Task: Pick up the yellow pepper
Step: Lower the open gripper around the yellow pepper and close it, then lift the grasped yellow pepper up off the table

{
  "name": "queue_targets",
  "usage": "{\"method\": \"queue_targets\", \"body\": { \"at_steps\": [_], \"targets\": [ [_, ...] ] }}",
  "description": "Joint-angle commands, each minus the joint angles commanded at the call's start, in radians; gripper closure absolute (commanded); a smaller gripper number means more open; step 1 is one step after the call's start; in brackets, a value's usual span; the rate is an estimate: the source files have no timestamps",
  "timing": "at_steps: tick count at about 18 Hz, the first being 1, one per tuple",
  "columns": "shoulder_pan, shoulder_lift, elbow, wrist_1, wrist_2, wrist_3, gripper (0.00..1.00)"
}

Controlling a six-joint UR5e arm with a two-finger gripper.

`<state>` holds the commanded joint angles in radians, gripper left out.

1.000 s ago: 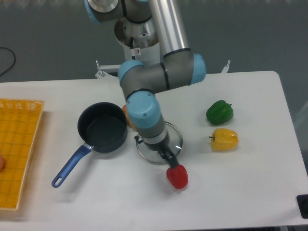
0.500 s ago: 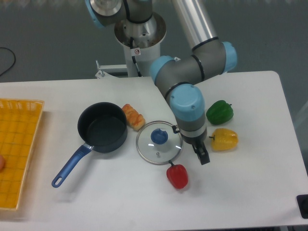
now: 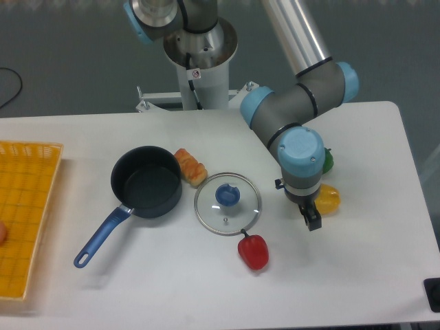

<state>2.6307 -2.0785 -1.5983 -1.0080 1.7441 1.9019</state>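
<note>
— Well, where are you now?

— I've swung the arm toward the table's right edge. A second ago my gripper (image 3: 312, 220) hung over the red pepper (image 3: 254, 251) near the front edge; half a second ago it had passed the glass lid (image 3: 227, 203). Now it sits just at the left side of the yellow pepper (image 3: 328, 199), with the wrist covering part of it.

— So you're lined up?

— Nearly, I'd say. The approach isn't done; what's left is shifting over the pepper, lowering the fingers around it and closing. I judge nothing is held yet.

— Fingers wide or narrow?

— I can't tell. I see only a dark fingertip below the wrist, and the gap is hidden.

— How does the pepper look?

— Glossy bright yellow, rounded, lying on the table toward the right edge, only its right half showing. The green pepper (image 3: 328, 161) sits close behind it, mostly hidden by the wrist, so I'd watch that neighbour when closing.
</note>
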Motion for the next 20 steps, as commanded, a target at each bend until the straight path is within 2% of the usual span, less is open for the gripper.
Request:
{"method": "queue_targets", "body": {
  "at_steps": [2,7,20],
  "targets": [
    [0.029,-0.002,-0.023,0.022,-0.002,0.046,0.00],
    [0.055,-0.002,-0.029,0.022,-0.006,0.098,0.00],
    [0.069,-0.035,-0.038,0.031,-0.006,0.098,0.02]
  ]
}}
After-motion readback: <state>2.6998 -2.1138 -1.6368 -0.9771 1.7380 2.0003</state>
